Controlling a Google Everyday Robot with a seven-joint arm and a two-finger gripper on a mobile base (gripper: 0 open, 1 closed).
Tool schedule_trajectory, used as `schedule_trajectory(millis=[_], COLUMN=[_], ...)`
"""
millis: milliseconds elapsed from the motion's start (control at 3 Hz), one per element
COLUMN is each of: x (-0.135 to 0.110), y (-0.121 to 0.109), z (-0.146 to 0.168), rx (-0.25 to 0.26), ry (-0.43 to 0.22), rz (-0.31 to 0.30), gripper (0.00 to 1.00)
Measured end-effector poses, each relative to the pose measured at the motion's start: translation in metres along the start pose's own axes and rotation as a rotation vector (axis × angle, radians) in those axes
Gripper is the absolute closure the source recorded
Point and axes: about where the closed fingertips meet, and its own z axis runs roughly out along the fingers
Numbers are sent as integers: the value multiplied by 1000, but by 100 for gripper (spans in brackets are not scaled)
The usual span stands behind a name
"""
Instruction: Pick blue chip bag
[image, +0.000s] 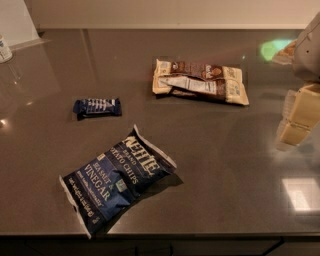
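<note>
Blue chip bag (117, 180) is lying flat near the front edge of the worktop (225, 165), likely light, crinkly and slippery; pinching its white end seam is looking safest. The pincer (296, 117) is hanging far right, well apart; it is fully open.

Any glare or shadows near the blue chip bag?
Camera view: the blue chip bag is evenly lit, with a small shadow beside it; a white glare patch and a green reflection lie on the counter near the gripper at the right edge.
</note>
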Motion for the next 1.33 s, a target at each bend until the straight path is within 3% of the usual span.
schedule_trajectory(millis=[667,1333], x=[-4,-76], y=[1,38], z=[-1,30], rx=[-12,-90], ry=[-20,-132], rz=[-21,-255], gripper=[0,0])
